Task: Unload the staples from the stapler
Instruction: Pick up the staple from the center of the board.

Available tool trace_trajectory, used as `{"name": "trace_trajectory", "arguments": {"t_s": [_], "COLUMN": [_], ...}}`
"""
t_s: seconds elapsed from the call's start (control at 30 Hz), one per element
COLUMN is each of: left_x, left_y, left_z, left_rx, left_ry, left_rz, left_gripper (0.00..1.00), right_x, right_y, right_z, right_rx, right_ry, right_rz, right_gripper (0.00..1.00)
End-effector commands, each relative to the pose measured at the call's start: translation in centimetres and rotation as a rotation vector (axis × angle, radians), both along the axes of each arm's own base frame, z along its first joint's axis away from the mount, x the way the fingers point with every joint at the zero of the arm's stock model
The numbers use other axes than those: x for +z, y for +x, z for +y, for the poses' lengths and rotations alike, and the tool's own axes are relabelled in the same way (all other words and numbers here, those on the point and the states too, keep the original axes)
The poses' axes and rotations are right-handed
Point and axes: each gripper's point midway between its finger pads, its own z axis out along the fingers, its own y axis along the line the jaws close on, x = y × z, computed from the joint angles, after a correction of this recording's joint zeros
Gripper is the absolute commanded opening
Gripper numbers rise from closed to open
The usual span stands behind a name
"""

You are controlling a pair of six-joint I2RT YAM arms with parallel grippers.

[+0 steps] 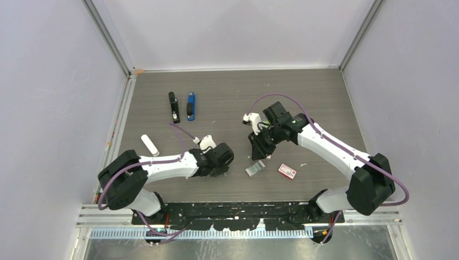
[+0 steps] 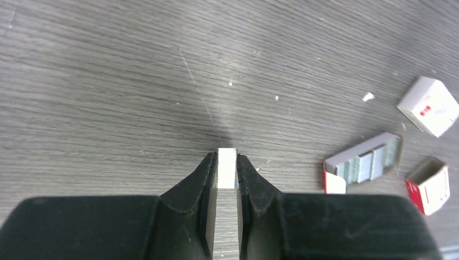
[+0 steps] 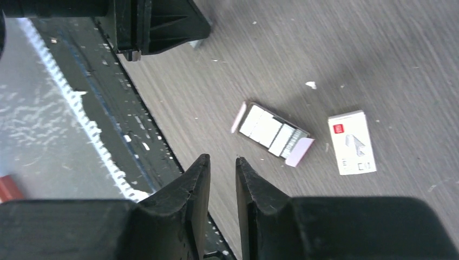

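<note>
One staples strip (image 2: 225, 184) pinched in L end effector (image 2: 226, 158); R end effector (image 3: 222, 160) barely parted, empty; box (image 3: 352, 142) txt unreadable.

Grey wood-grain desk (image 1: 303, 86); one black stapler (image 1: 173, 107), one blue-and-black stapler (image 1: 190, 105); white cardboard box (image 3: 352, 142) with a red mark; pale silvery-grey metal staples (image 2: 224, 216) in the black left tool (image 2: 226, 158).

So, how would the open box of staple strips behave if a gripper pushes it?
The open box lies flat and looks like thin card, so it would probably slide, not tip. The staples sit uncovered in it, so a sharp push may spill them. Being joined strips, they likely stay stiff but could snap.
</note>
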Motion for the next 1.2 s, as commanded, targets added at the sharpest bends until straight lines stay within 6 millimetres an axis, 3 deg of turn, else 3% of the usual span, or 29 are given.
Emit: {"name": "trace_trajectory", "arguments": {"t_s": [0.0,0.13,0.4,0.7,0.93,1.17], "left_x": [3.7,6.5,13.5,20.4,23.4,25.6], "left_y": [2.1,2.4,2.5,1.8,1.2,0.8], "left_z": [-2.8,-4.1,-6.2,-6.0,-5.8,-6.1], "left_rx": [-0.102,-0.181,-0.333,-0.386,-0.377,-0.383], "left_ry": [-0.180,-0.309,-0.528,-0.700,-0.819,-0.921], "left_rz": [-0.179,-0.291,-0.546,-0.766,-0.846,-0.902], "left_gripper": [0.14,0.13,0.12,0.11,0.11,0.11], "right_x": [3.5,5.1,9.1,11.3,11.3,12.5], "right_y": [-1.4,-1.8,-2.5,-1.6,-1.0,-0.7], "right_z": [1.3,1.7,2.1,1.4,1.7,2.1], "right_rx": [0.018,0.019,0.030,-0.020,-0.036,-0.057], "right_ry": [0.176,0.286,0.530,0.678,0.726,0.794], "right_rz": [0.072,0.124,0.152,0.199,0.231,0.233], "right_gripper": [0.30,0.33,0.56,0.58,0.58,0.57]}}
